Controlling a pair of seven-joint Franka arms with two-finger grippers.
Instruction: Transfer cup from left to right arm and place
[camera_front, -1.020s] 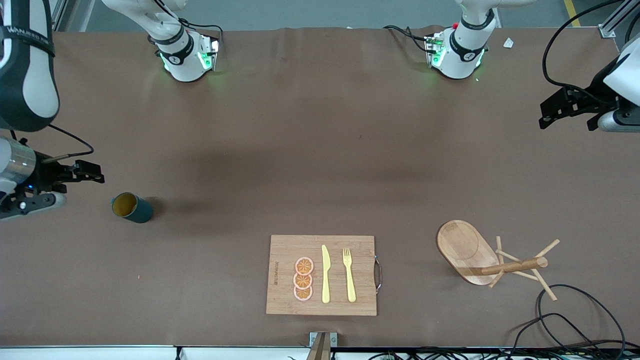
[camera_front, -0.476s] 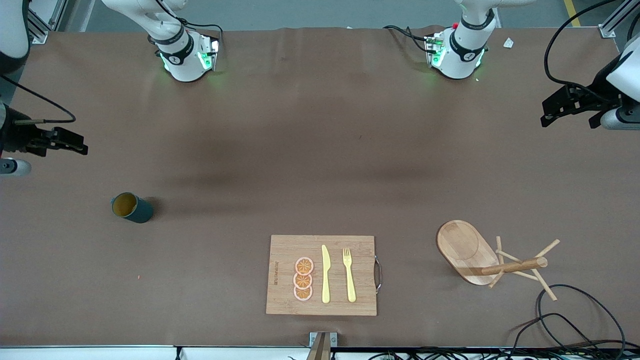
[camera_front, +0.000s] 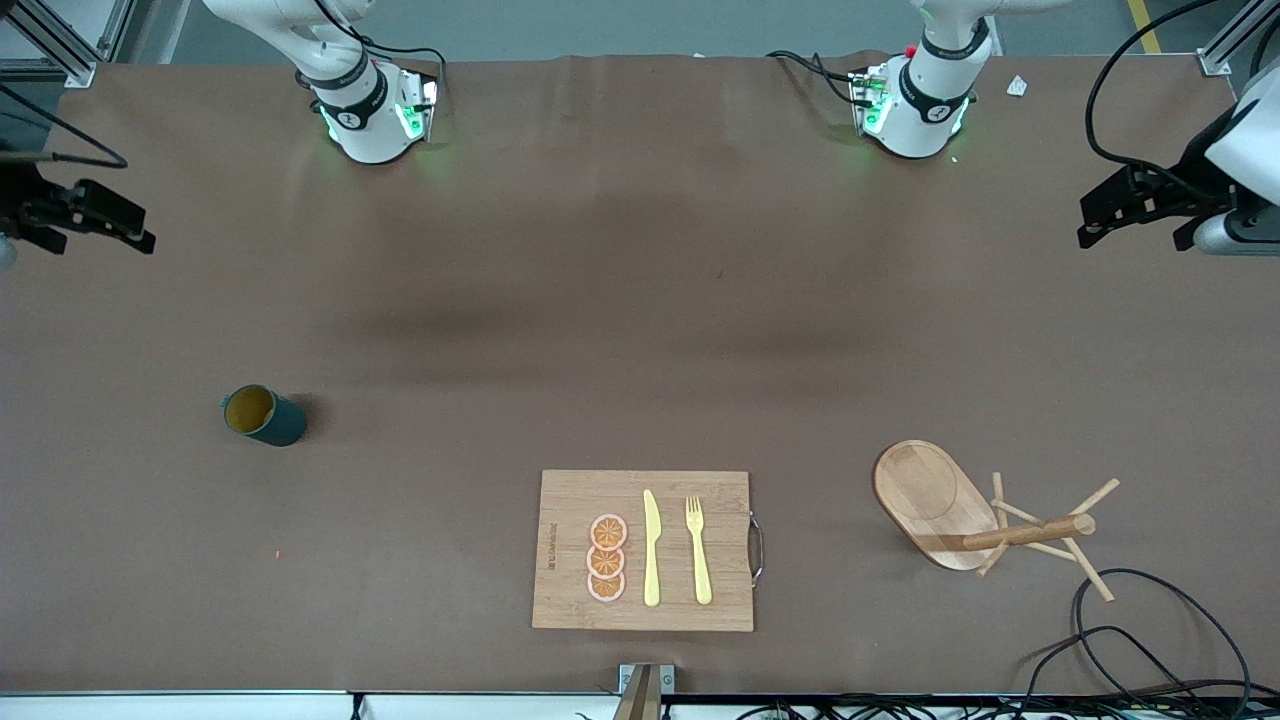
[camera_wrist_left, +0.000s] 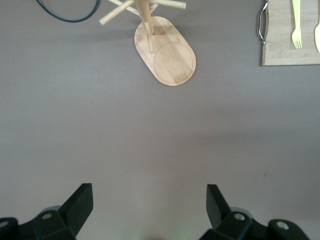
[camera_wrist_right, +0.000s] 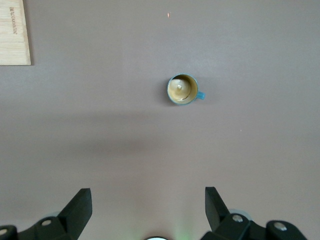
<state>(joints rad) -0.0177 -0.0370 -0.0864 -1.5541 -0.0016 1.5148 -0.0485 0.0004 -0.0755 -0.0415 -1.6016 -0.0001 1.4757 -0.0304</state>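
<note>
So the biggest thing here is one long table (camera_front: 640, 330) covered in a plain brown sheet, matte with a few soft shadows across the middle. Two arm bases stand along its upper edge in the front view, each with a green light glowing at the foot.

Next down in size: one bamboo cutting board (camera_front: 560, 500) with a metal handle, sitting at the edge nearest the front camera. On it are three orange slices (camera_front: 607, 558) in a column, one yellow knife (camera_front: 651, 548) and one yellow fork (camera_front: 698, 548), lying side by side. Toward the left arm's end there's one wooden mug tree (camera_front: 960, 510) on an oval base (it looks tipped in the front view, but the left wrist view shows it standing upright).

The left end effector (camera_front: 1140, 205) hangs over the table edge at its own end, fingers spread wide and holding nothing. The right end effector (camera_front: 85, 215) does the same over its own end, also spread and empty.

Smallest: one cup (camera_front: 262, 415), dark teal with a tan inside, standing upright on the table toward the right arm's end, well apart from the board. The right wrist view looks straight down into it, handle sticking out one side.

Black cables (camera_front: 1140, 640) loop at the corner by the mug tree, and grey floor shows past the bases.
</note>
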